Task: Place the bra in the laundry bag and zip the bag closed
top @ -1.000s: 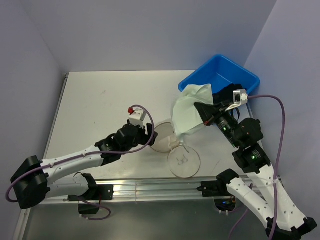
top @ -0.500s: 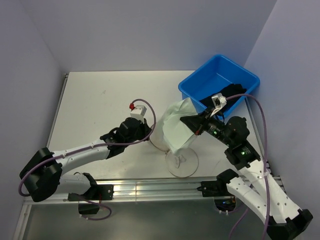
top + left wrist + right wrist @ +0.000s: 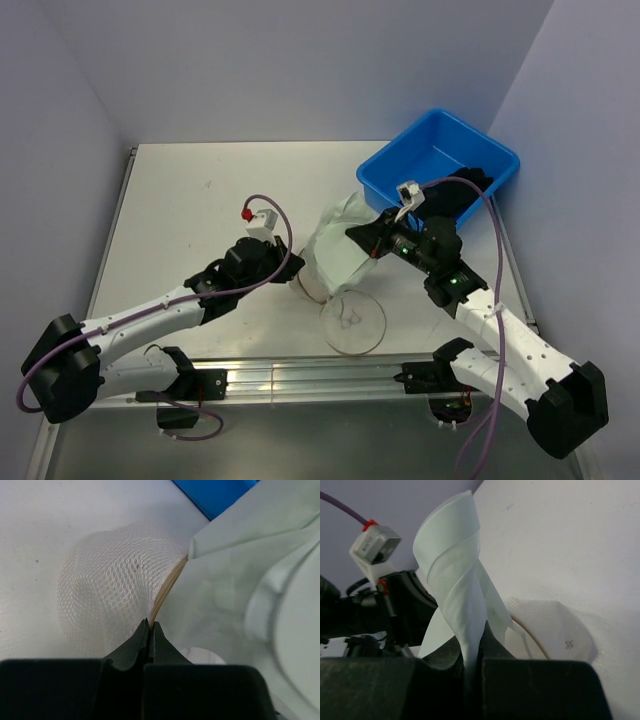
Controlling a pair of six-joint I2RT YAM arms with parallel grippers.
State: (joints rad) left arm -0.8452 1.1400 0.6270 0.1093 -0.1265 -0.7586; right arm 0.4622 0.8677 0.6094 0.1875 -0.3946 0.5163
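Observation:
The laundry bag (image 3: 314, 284), a whitish mesh pouch with a tan rim, lies at the table's middle, and its round flap (image 3: 352, 322) is spread toward the near edge. My left gripper (image 3: 294, 279) is shut on the tan rim (image 3: 167, 587), with the mesh (image 3: 107, 595) bulging to its left. The bra (image 3: 335, 245), pale mint green, hangs over the bag's opening. My right gripper (image 3: 354, 233) is shut on it, pinching a fold (image 3: 470, 645) between its fingers. In the right wrist view the bra (image 3: 452, 565) twists upward, and the bag (image 3: 555, 625) sits just beyond it.
A blue plastic bin (image 3: 440, 150) stands at the back right with a dark garment (image 3: 458, 192) inside. The bin's corner (image 3: 215, 492) shows above the bra in the left wrist view. The table's near rail (image 3: 300, 375) runs below the flap.
My left gripper has shut on the bag's rim. My right gripper has lowered the bra over the bag and carried it slightly leftward.

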